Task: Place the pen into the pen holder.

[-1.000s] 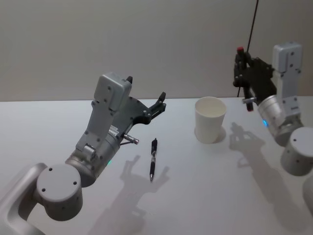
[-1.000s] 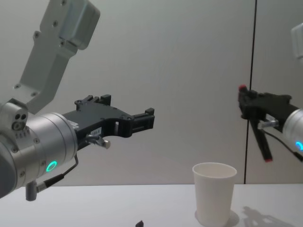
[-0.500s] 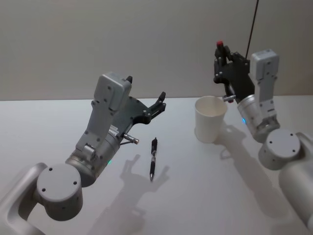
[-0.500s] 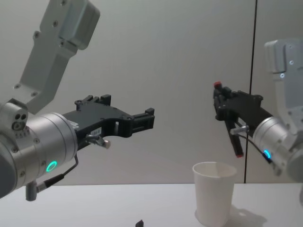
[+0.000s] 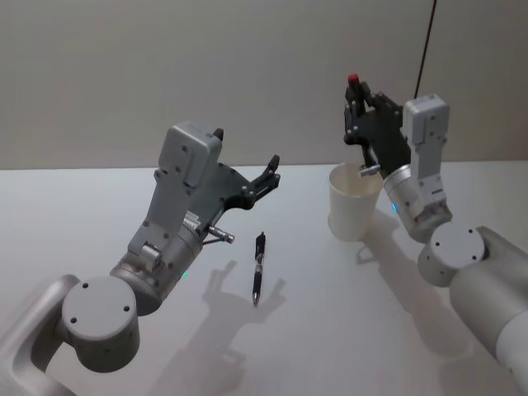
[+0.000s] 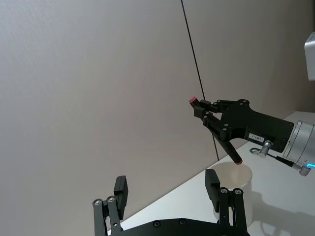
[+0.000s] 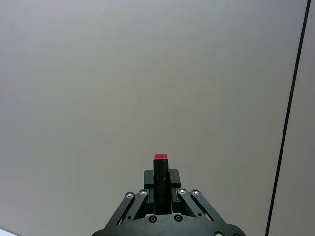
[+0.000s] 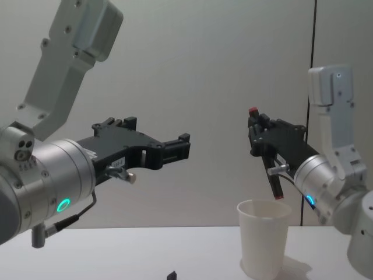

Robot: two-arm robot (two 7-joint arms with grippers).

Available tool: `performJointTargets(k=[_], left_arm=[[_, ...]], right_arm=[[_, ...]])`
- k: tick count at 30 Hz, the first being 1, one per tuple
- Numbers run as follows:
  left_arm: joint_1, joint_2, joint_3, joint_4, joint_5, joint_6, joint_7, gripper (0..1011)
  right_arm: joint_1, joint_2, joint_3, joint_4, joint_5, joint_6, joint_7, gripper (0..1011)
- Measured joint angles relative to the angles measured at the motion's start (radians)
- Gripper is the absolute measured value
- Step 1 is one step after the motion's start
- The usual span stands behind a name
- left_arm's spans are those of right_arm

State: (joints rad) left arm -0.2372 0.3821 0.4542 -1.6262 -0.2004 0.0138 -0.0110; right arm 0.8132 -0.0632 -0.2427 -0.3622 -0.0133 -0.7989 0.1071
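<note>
A slim black pen [image 8: 275,185] with red tips hangs tilted in my right gripper [image 8: 257,132], which is shut on its upper part. The pen's lower red tip sits just above the rim of the pen holder [image 8: 263,240], a plain white paper cup standing on the table. In the head view the right gripper [image 5: 355,111] holds the pen [image 5: 353,82] over the cup [image 5: 355,205]. The left wrist view shows the pen [image 6: 231,153] slanting down towards the cup [image 6: 242,179]. My left gripper [image 5: 268,171] hovers open above the table, left of the cup.
A second black pen [image 5: 258,268] lies flat on the white table [image 5: 371,322] between my left arm and the cup. A thin black seam [image 8: 311,70] runs down the grey wall behind the right arm.
My right gripper has carried the red-tipped pen leftward from right of the cup to above it. The left arm and the pen on the table have not moved.
</note>
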Motion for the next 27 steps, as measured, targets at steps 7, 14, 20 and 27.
performJointTargets(k=[7,14,20,27], left_arm=[[0.000,0.000,0.000,0.000,0.000,0.000,0.000,1002],[0.000,0.000,0.000,0.000,0.000,0.000,0.000,1002],[0.000,0.000,0.000,0.000,0.000,0.000,0.000,1002],[0.000,0.000,0.000,0.000,0.000,0.000,0.000,1003]], right_arm=[[0.051,-0.019,0.000,0.115,0.005,-0.063,0.004,168],[0.079,-0.029,0.002,0.182,0.005,-0.097,0.004,168],[0.093,-0.034,0.003,0.223,0.003,-0.115,-0.002,168],[0.101,-0.036,0.006,0.250,-0.001,-0.123,-0.009,168]])
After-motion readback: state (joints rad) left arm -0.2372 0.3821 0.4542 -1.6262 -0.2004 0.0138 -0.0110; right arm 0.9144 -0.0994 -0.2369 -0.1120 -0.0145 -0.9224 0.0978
